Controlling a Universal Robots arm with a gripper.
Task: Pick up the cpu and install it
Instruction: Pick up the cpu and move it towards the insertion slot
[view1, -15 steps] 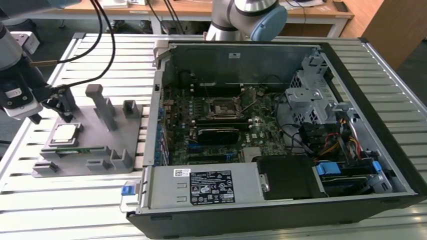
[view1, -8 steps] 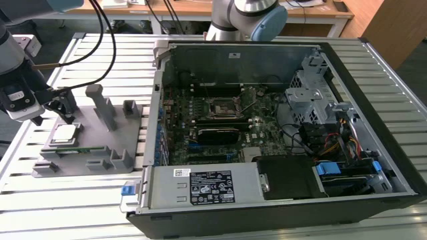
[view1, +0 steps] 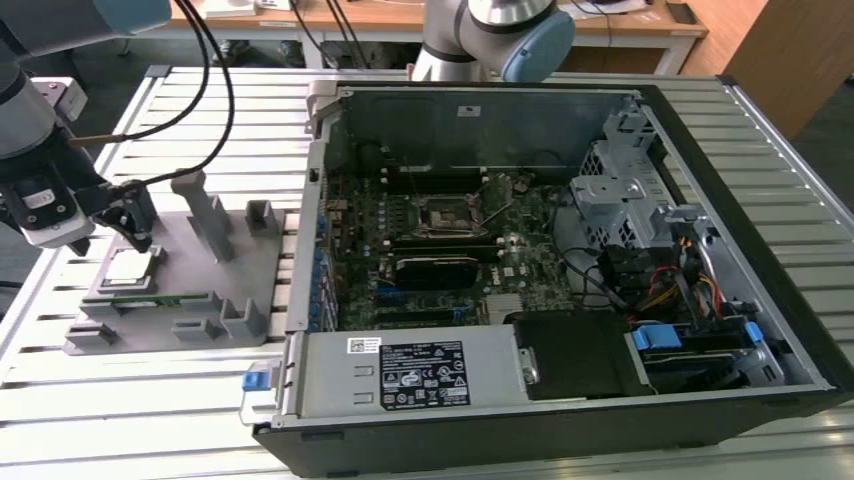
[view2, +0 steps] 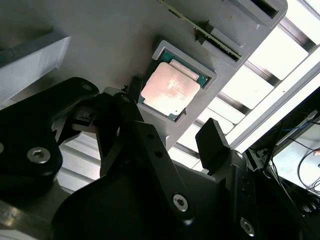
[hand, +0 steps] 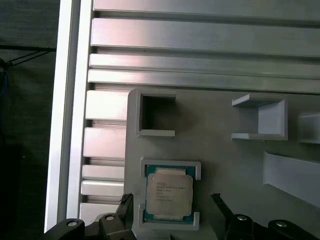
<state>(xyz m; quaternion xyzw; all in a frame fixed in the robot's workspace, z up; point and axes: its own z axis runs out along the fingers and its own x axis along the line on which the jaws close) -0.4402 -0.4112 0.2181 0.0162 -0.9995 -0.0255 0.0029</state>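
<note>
In the exterior view, looks down steeply from high and well back, taking in the whole grey holder (view1: 187, 282) with the open computer case (view1: 561, 250) just beside it. In the first wrist view, faces straight down on the holder from near above; in the second wrist view, looks at it aslant from closer still, past the spread fingers of the gripper (view2: 172, 105). Shares across all three the holder's pocket with the cpu (hand: 169, 194) in it.
</note>
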